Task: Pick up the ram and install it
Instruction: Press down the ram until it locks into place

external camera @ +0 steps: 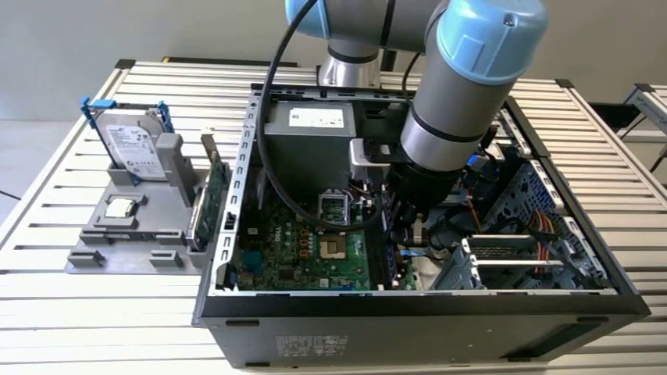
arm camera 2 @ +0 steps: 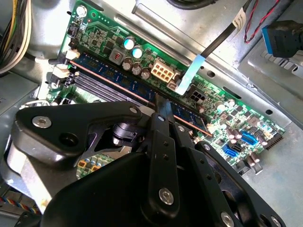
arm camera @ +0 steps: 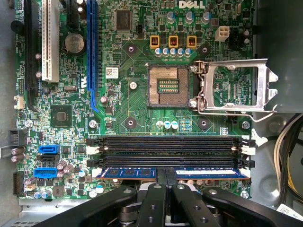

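Note:
The ram (arm camera: 128, 172) is a slim blue stick sitting edge-on in the black motherboard slot nearest the board's edge, level along its length. In the second wrist view the ram (arm camera 2: 109, 75) runs diagonally beside the other slots. My gripper (arm camera: 165, 175) presses on the stick at its middle, with the black fingers (arm camera: 156, 189) closed together on its top edge. The same pose shows in the second wrist view (arm camera 2: 160, 105). In the exterior view my gripper (external camera: 417, 238) reaches down inside the open computer case (external camera: 417, 301).
Three empty black slots (arm camera: 168, 142) lie beside the ram. The CPU socket (arm camera: 165, 86) is open, its metal load plate (arm camera: 234, 85) flipped aside. Cables (arm camera: 286, 156) crowd one side. Outside the case, a grey fixture (external camera: 172, 254) holds a hard drive (external camera: 136, 144) and a green card (external camera: 214, 199).

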Controlling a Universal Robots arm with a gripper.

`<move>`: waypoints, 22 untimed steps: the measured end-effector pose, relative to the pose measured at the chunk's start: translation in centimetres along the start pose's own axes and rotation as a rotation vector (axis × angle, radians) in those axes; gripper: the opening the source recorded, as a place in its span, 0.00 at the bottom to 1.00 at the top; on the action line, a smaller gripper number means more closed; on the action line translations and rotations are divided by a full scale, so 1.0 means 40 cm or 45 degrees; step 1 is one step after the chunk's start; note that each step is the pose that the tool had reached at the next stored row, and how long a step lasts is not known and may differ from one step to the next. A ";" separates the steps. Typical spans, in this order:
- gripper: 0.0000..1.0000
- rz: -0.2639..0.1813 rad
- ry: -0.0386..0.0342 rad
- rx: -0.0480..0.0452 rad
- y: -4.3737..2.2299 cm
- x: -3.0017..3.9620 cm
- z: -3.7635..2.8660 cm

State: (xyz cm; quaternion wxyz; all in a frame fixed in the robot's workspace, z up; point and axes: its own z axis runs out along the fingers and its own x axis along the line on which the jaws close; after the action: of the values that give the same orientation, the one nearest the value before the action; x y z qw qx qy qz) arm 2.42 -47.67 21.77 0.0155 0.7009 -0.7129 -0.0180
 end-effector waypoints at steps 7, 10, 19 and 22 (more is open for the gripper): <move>0.00 0.000 -0.0015 0.000 0.002 0.000 -0.038; 0.00 0.000 -0.0009 0.000 0.003 0.000 -0.059; 0.00 0.000 -0.0009 0.000 0.004 0.000 -0.095; 0.00 0.000 -0.0009 0.000 0.005 0.000 -0.108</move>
State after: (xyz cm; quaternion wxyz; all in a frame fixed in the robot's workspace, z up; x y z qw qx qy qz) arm 2.41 -47.68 26.11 0.0152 0.7009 -0.7129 -0.0182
